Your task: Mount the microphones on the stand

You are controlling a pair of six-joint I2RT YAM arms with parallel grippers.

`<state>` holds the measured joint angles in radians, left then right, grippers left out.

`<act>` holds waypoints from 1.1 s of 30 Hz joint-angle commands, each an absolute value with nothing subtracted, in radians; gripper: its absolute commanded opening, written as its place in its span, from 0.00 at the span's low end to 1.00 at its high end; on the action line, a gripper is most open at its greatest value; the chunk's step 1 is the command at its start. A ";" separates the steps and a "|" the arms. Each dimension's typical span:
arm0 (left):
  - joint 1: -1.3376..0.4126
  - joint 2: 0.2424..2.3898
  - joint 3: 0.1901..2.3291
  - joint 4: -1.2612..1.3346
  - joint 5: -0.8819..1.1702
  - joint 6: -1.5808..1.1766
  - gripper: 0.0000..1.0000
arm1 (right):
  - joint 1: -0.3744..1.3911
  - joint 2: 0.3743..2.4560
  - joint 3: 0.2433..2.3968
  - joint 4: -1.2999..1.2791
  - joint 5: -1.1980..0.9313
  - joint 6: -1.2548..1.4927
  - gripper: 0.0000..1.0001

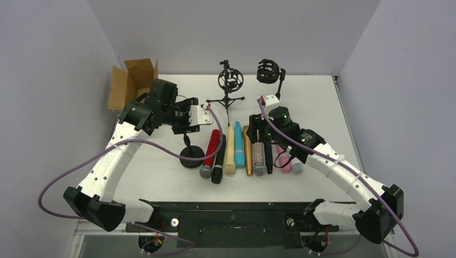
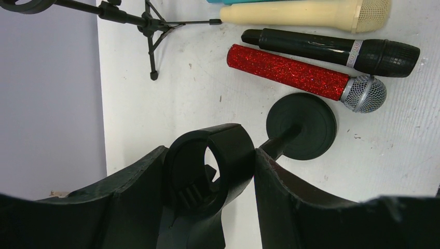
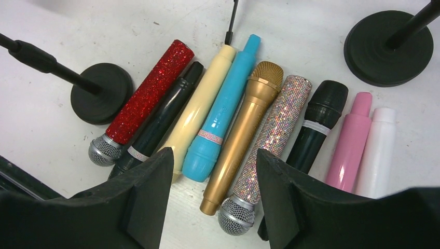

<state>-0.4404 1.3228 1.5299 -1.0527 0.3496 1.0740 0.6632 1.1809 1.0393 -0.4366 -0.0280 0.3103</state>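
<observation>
Left jaws clamp a stand clip [image 2: 234, 146] over the white table [image 2: 181, 98]

- Red glitter-coated stick microphone [image 2: 288, 71]: coarse, sparkling barrel; silver wire-mesh metal head.
- Silver rhinestone-studded microphone [image 3: 270, 134]: bumpy, glinting.
- Gold microphone [image 3: 238, 140]: smooth, with metallic sheen.
- Cream plastic microphone [image 3: 200, 107]: smooth, satin.
- Black plastic ring clip [image 2: 236, 150]: smooth, faintly glossy.
- Round black stand base [image 2: 316, 114]: matt.
- White tabletop [image 2: 181, 104]: matt, scuffed.

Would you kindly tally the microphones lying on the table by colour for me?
Black microphones: 2
Red microphone: 1
Cream microphone: 1
Teal microphone: 1
Gold microphone: 1
Glittery silver microphone: 1
Pink microphone: 1
White microphone: 1
Total: 9
</observation>
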 commanded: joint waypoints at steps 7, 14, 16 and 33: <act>-0.460 1.308 1.557 -0.999 0.324 0.999 0.79 | 0.658 1.202 1.018 -0.390 -0.035 0.348 0.55; -0.460 1.292 1.599 -1.041 0.339 0.955 0.96 | 0.706 1.253 1.023 -0.386 -0.012 0.391 0.55; -0.459 1.288 1.622 -1.050 0.339 0.934 0.96 | 0.736 1.278 1.037 -0.388 -0.004 0.402 0.55; -0.289 1.244 1.814 -0.993 0.288 0.645 0.96 | 0.889 1.631 1.160 -0.359 0.068 0.476 0.49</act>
<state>-0.3721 1.2778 1.7416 -1.0679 0.2760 0.8055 0.8715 1.5822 1.1042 -0.3958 0.0185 0.4507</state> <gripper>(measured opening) 0.965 0.503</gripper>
